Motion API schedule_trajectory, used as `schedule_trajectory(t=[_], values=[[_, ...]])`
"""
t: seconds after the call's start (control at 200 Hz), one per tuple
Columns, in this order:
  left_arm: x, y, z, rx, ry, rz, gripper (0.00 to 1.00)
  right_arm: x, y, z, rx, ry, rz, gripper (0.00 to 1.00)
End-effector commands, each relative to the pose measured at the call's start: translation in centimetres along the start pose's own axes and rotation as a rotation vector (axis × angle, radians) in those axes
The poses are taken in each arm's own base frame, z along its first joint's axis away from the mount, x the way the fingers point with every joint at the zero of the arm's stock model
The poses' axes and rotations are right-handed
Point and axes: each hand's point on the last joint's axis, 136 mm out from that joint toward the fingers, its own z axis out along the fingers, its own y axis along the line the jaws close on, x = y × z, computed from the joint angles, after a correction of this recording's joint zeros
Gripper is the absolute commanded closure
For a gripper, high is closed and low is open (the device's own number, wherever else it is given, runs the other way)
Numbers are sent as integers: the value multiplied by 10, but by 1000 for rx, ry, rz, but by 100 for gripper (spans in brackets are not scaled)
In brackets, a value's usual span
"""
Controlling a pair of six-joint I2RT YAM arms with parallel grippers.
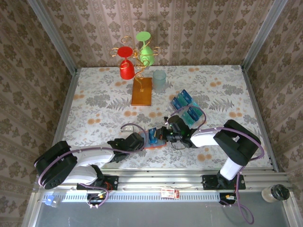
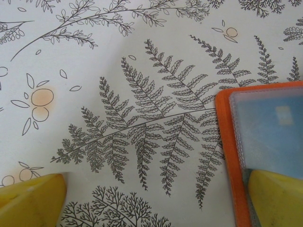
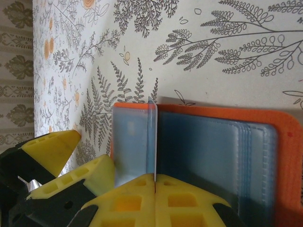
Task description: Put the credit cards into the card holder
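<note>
card holder (image 1: 152, 141) laid open on bench (image 1: 94, 109), near edge, between arms | left jaws spread wide, one finger (image 2: 274, 198) on its sleeve | right jaws shut on thin sheet (image 3: 153, 142) stood edge-on, card or sleeve untold | credit cards (image 1: 184, 101) heaped behind right arm

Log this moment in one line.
left fingers open, one over card holder | right fingers shut on upright thin sheet | loose cards beyond

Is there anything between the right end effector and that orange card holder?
Nothing visible but the thin sheet it holds. The right end effector is shut on a thin pale sheet standing edge-on right at the open card holder. The open left end effector has one finger over the holder's edge, off to the side.
</note>
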Motion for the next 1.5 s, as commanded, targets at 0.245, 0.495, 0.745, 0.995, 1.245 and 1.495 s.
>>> schedule_trajectory(t=[0.245,0.495,0.745,0.995,1.245,1.495], values=[[4,6,0,-25,3,4,0,16,-14,1,43,40,7,100],[4,6,0,-26,4,5,0,21,-19,-2,77,48,8,100],[4,6,0,-25,3,5,0,24,-26,-5,116,48,9,100],[3,6,0,-24,2,4,0,25,-29,-10,142,40,5,100],[4,6,0,-26,2,4,0,30,-29,-4,147,77,3,100],[4,6,0,-23,2,4,0,30,-28,3,145,98,0,100]])
